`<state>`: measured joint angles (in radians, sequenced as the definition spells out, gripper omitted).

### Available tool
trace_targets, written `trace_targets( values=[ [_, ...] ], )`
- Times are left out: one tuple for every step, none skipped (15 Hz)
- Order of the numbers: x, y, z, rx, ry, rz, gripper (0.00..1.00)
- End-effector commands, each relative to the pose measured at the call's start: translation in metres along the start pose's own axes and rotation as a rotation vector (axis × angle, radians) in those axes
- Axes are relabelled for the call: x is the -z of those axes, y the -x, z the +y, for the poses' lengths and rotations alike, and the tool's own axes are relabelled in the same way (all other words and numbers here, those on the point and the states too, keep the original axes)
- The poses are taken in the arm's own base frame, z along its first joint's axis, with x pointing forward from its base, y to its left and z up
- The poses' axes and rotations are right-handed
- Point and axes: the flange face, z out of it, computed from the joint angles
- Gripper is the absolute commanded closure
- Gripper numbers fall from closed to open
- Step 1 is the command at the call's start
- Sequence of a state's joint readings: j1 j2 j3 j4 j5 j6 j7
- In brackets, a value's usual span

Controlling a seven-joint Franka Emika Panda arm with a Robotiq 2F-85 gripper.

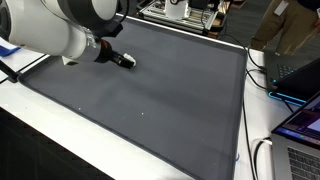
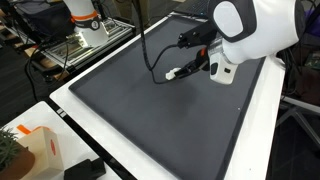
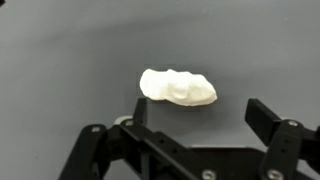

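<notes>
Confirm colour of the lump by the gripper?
Off-white lump, lying on the dark grey mat; clearest in the wrist view.

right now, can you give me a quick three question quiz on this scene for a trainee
1. What colour is the lump lying ahead of the end effector in the wrist view?
2. True or false: the end effector is shut on the lump.
3. The lump rests on: A a dark grey mat; B a wooden tray; C a blue towel.
Key: 1 white; 2 false, its jaws stand open and hold nothing; 3 A.
</notes>
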<state>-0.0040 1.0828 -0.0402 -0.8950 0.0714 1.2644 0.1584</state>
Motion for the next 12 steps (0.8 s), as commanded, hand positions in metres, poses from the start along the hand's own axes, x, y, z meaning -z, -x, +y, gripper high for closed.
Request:
trace_targets(
  values=[
    [-0.005, -0.003, 0.0, -0.029, -0.007, -0.073, 0.0],
    [-0.006, -0.003, -0.001, -0.029, -0.01, -0.085, 0.0],
    [-0.006, -0.004, -0.002, -0.02, -0.014, -0.091, 0.0],
    [-0.006, -0.006, -0.003, -0.012, -0.019, -0.086, 0.0],
    [-0.007, -0.008, -0.004, -0.006, -0.024, -0.078, 0.0],
    [-0.008, -0.011, -0.005, 0.001, -0.027, -0.068, 0.0],
    [-0.01, -0.014, -0.005, 0.004, -0.027, -0.068, 0.0],
    [-0.012, -0.016, -0.004, 0.003, -0.024, -0.064, 0.0],
    [-0.013, -0.018, -0.004, -0.001, -0.022, -0.061, 0.0],
    [-0.014, -0.019, -0.005, -0.003, -0.02, -0.057, 0.0],
    [-0.015, -0.021, -0.005, -0.001, -0.021, -0.057, 0.0],
    [-0.015, -0.021, -0.005, -0.001, -0.021, -0.056, 0.0]
  ],
)
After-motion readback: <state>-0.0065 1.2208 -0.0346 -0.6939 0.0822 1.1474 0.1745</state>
